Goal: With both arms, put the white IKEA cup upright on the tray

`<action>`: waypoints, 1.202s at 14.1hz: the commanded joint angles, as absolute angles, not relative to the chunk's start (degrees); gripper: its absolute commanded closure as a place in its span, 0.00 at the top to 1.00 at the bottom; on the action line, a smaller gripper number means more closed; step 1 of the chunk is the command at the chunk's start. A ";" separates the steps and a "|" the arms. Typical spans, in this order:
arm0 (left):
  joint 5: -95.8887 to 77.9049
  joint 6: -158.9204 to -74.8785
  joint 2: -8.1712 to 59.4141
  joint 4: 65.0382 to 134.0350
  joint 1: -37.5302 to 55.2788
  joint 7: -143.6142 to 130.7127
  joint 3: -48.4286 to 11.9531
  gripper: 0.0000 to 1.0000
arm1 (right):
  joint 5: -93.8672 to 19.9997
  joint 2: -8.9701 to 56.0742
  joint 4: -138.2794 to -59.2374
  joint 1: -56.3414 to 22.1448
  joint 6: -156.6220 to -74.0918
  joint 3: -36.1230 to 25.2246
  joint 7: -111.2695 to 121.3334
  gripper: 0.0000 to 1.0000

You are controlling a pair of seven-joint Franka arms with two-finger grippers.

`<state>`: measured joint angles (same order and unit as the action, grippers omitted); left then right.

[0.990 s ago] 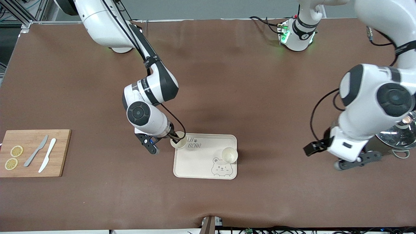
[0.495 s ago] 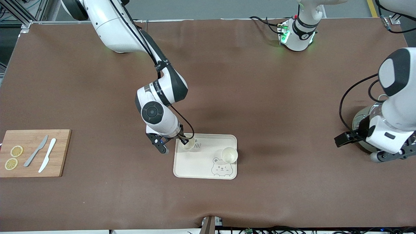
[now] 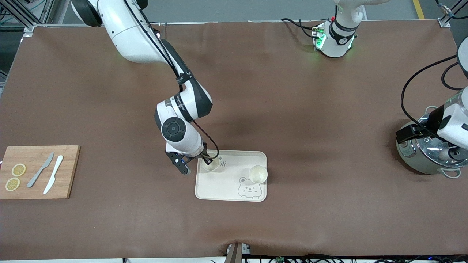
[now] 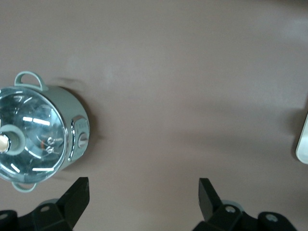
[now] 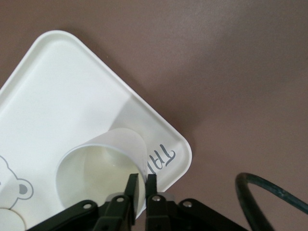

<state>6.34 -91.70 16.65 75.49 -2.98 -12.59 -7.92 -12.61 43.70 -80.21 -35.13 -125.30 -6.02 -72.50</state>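
Note:
The cream tray point(image 3: 223, 186) with the bear drawing lies in the middle of the table, nearer the front camera. My right gripper point(image 3: 208, 159) is shut on the wall of a white cup point(image 3: 211, 165), one finger inside the rim and one outside. The cup is upright, mouth up, at the tray's lettered corner. I cannot tell whether it touches the tray. The right wrist view shows the gripper point(image 5: 143, 179), cup point(image 5: 96, 163) and tray point(image 5: 57, 86). A second white cup point(image 3: 257, 174) stands upright on the tray by the bear. My left gripper point(image 4: 143, 192) is open and empty, high over bare table beside the pot.
A steel pot point(image 3: 413, 155) with a glass lid stands at the left arm's end, also in the left wrist view point(image 4: 33, 132). A wooden cutting board point(image 3: 69, 171) with lemon slices and two knives lies at the right arm's end.
My right gripper has lowered the cup over the tray's lettered corner. My left arm has drawn back toward its own end of the table, over the pot.

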 commanded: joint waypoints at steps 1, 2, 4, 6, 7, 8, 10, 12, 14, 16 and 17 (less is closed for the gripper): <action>7.47 -89.92 13.80 77.78 -3.16 -11.87 -8.52 1.00 | -12.66 43.68 -78.66 -35.42 -124.37 -6.15 -72.60 1.00; 7.30 -89.13 13.28 77.78 -3.16 -11.87 -8.53 1.00 | -12.40 43.25 -78.66 -35.42 -124.10 -6.24 -72.60 1.00; 7.12 -88.07 12.75 77.87 -3.08 -11.87 -8.53 1.00 | -12.57 42.02 -78.31 -34.72 -119.65 -6.24 -72.51 1.00; 6.94 -87.63 12.31 77.96 -3.16 -11.87 -8.61 1.00 | -12.48 41.31 -74.82 -34.72 -113.67 -6.76 -72.86 1.00; 6.94 -87.71 12.04 77.96 -3.08 -11.87 -8.61 1.00 | -12.39 41.05 -73.05 -34.63 -109.47 -7.38 -72.86 1.00; 6.86 -87.71 11.87 77.96 -3.08 -11.52 -8.61 1.00 | -12.39 40.52 -71.30 -34.54 -105.07 -8.60 -72.60 1.00; 6.86 -88.15 10.47 79.18 -3.08 -11.43 -8.70 1.00 | -12.31 39.47 -69.17 -34.63 -100.82 -9.84 -69.45 1.00; 6.59 -89.73 8.19 82.25 -3.08 -11.08 -8.88 1.00 | -11.26 33.95 -70.74 -34.11 -96.80 -11.59 -69.08 1.00; 6.50 -90.09 6.69 83.67 -3.16 -10.99 -9.05 1.00 | -10.64 30.87 -71.36 -34.10 -92.74 -12.83 -69.17 1.00; 6.42 -89.39 5.72 83.94 -3.08 -10.90 -9.05 1.00 | -10.55 27.26 -74.34 -33.84 -92.63 -12.92 -68.56 1.00; 6.33 -89.21 5.63 83.59 -3.16 -10.46 -9.05 1.00 | -10.20 25.85 -76.10 -33.58 -92.90 -13.01 -68.29 1.00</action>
<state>6.34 -88.67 8.01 81.50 -2.87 -12.29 -8.88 -11.59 29.99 -70.66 -33.84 -92.10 -13.32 -69.30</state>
